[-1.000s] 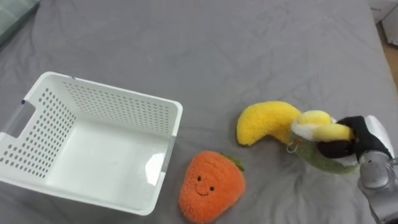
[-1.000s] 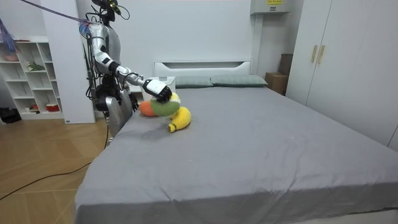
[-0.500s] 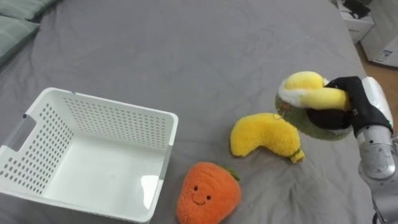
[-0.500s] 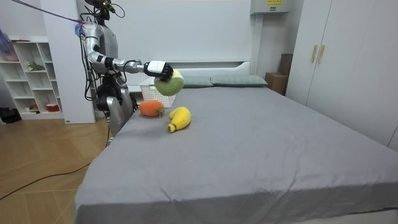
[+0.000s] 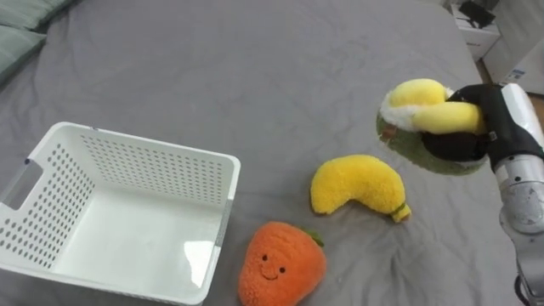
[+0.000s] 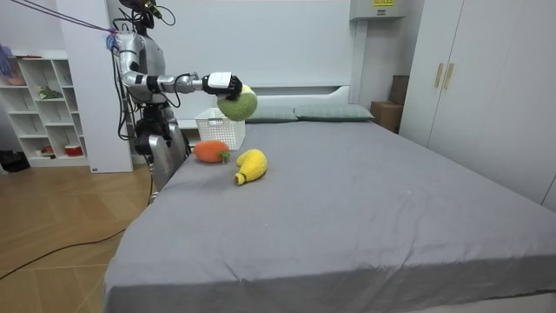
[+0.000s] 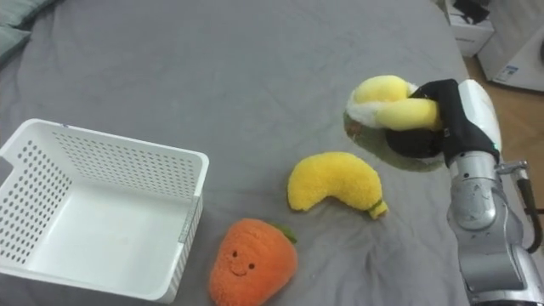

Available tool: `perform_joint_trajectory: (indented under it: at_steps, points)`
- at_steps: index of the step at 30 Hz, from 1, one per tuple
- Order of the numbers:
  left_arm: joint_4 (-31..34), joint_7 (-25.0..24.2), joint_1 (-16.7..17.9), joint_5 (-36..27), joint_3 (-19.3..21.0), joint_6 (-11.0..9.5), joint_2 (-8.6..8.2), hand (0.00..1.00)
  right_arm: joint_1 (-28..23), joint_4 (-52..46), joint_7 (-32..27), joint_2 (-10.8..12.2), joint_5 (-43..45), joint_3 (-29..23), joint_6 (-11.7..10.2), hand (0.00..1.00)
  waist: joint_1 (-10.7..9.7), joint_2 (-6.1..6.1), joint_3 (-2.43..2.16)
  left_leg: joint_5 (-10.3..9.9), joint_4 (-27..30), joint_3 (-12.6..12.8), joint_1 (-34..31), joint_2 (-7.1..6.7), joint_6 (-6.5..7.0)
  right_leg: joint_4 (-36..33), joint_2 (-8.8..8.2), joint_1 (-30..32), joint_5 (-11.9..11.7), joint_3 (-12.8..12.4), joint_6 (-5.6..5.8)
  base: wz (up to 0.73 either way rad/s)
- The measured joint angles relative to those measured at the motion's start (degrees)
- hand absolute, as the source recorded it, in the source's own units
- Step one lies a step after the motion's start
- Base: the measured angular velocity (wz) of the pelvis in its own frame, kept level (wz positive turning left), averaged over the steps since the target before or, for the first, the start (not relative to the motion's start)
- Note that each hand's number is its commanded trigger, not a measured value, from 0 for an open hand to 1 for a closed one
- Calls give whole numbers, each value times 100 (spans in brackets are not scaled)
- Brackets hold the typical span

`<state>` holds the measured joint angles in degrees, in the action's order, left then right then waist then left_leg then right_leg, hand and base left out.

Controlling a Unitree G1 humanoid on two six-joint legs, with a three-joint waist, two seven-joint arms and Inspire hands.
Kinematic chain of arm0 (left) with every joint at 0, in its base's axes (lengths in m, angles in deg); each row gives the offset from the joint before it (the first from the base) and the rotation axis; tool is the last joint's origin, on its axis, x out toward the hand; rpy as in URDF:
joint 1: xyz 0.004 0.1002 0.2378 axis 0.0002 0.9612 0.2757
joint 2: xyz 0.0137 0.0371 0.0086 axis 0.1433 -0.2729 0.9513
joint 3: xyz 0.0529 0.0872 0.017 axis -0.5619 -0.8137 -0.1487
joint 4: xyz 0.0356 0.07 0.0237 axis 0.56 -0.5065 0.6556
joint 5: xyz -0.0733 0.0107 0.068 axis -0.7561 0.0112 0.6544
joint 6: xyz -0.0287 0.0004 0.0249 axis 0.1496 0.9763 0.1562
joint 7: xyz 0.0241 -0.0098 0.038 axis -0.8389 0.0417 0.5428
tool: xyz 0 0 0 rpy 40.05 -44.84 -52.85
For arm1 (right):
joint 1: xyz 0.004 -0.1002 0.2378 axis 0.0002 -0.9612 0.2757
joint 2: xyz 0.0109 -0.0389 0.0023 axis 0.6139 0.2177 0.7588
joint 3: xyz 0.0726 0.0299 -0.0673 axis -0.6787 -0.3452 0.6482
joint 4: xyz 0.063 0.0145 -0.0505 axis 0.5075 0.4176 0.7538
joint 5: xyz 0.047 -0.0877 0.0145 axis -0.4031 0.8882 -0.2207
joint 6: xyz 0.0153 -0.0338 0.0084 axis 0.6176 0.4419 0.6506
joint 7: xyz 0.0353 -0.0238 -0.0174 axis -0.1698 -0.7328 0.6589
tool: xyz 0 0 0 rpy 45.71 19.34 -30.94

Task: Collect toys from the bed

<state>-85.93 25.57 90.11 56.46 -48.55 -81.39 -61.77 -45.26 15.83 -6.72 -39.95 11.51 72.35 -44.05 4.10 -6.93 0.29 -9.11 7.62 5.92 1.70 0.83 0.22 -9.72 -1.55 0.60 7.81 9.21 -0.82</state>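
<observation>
My right hand point(image 5: 484, 115) point(image 7: 438, 115) point(image 6: 221, 83) is shut on a green and yellow plush toy point(image 5: 421, 127) point(image 7: 378, 110) point(image 6: 238, 104), held up in the air above the grey bed point(image 5: 255, 76). Below it on the bed lies a yellow banana plush point(image 5: 355, 187) point(image 7: 331, 185) point(image 6: 250, 164). An orange carrot plush with a smiling face point(image 5: 279, 265) point(image 7: 251, 263) point(image 6: 209, 151) lies nearer me. To the left stands a white perforated basket point(image 5: 51, 161) point(image 7: 34, 149) point(image 6: 217, 130), with nothing in it.
Pillows point(image 6: 326, 112) lie at the head of the bed by a white headboard. A white shelf unit point(image 6: 39, 104) stands behind me and wardrobes point(image 6: 486, 87) line the room view's right. I stand at the bed's side, by the basket.
My right hand has lifted the green and yellow plush off the bed, up and away from the banana. The camera has shifted a little.
</observation>
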Motion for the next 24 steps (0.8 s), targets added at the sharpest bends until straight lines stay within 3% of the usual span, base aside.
perform_joint_trajectory:
  at_steps: [5,13,19,24]
  points:
    - [59,26,-1,-4,-12,-4,-2,0,6,-243,236,5,-2,0,11,100,67,-4,4,0,1,-86,20,-8,0,15,-9,-66,1,49,2,7]
    - [36,112,-4,123,-8,35,9,0,111,-243,504,67,36,37,235,100,155,-32,45,-5,6,-186,12,-31,6,18,-35,-146,20,216,14,9]
    - [-4,109,-69,300,-7,49,29,0,318,-272,478,78,72,321,251,100,395,-53,50,-5,5,-183,-13,-30,7,15,-33,-115,20,209,14,0]
    - [0,85,-105,365,-7,92,25,0,438,-719,539,404,262,644,348,100,482,-53,47,-5,9,-232,-63,-37,7,13,-40,-87,20,253,13,3]
